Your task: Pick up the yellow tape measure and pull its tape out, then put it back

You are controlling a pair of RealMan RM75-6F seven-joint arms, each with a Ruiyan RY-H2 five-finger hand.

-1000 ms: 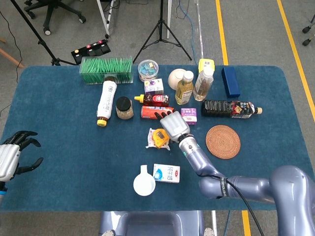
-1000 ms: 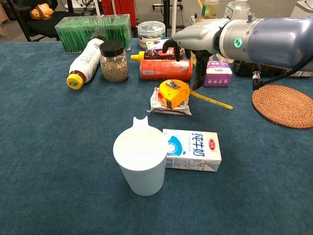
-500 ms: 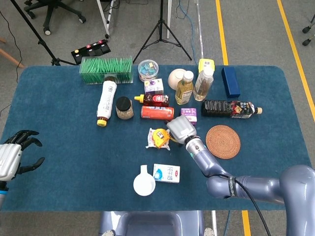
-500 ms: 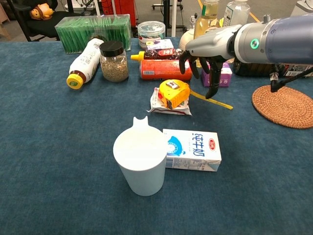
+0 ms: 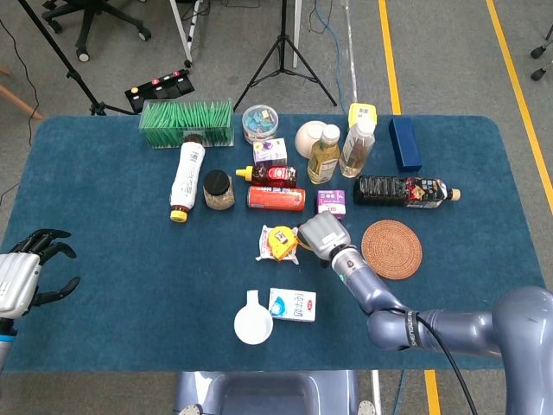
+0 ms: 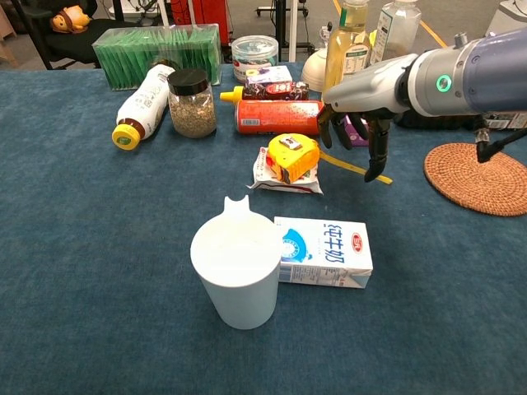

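Right hand [image 6: 360,123] hovers spread and empty beside yellow tape measure [image 6: 293,156]; rigid, compact case: grip its flat sides.

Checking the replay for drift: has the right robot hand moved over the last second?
Yes. The right robot hand has shifted rightward, off the red can toward the woven coaster.

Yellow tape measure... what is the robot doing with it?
The yellow tape measure sits on a small white packet, with a bit of its tape pulled out across the blue table. The right hand hangs just over that tape with fingers pointing down, and I cannot tell if it is touching it. The left hand waits open at the left edge, holding nothing.
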